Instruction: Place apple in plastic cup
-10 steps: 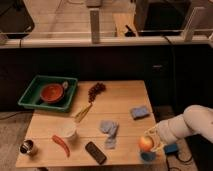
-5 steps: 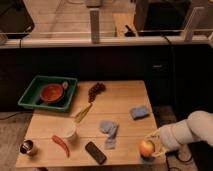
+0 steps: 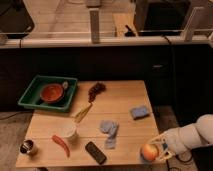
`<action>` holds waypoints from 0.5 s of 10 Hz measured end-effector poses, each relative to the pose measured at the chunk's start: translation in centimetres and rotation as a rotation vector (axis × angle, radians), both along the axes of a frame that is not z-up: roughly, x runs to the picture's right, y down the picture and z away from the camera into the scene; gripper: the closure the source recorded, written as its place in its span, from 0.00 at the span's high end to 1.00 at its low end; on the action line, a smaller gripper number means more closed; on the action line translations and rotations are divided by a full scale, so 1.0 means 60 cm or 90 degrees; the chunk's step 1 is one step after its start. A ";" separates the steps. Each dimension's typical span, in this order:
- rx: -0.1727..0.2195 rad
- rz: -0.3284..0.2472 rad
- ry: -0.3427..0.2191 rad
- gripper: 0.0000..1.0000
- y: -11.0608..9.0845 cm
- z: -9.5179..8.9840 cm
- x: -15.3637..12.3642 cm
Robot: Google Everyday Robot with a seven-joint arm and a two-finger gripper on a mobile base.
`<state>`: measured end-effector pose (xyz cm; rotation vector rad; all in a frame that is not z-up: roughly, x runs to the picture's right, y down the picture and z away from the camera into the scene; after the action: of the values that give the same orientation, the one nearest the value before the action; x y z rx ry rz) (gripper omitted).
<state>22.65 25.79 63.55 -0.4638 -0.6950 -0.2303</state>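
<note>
The apple point(image 3: 148, 151), orange-red with a yellowish patch, is at the table's front right corner, resting on a blue cup between the fingers of my gripper point(image 3: 153, 150). The gripper is opening around it, and its whitish arm reaches in from the right edge. The plastic cup point(image 3: 68, 131), short and whitish, stands upright on the front left part of the table, far to the left of the apple.
A wooden table point(image 3: 125, 97) holds a red chili point(image 3: 62, 145), a small metal cup point(image 3: 28, 147), a black remote point(image 3: 95, 152), a blue cloth point(image 3: 109, 130), a blue sponge point(image 3: 140, 112), grapes point(image 3: 96, 90) and a green tray point(image 3: 30, 95) with an orange bowl point(image 3: 51, 93).
The gripper with the apple has drifted slightly toward the table's front edge and is now opening. Nothing else has moved.
</note>
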 end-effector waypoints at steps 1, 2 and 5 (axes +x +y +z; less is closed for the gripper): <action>-0.001 0.001 0.000 0.52 0.001 -0.001 0.001; -0.002 0.002 0.001 0.64 0.003 -0.001 0.003; -0.006 0.007 0.005 0.80 0.006 0.006 0.003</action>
<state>22.83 26.14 63.91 -0.4686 -0.6907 -0.2143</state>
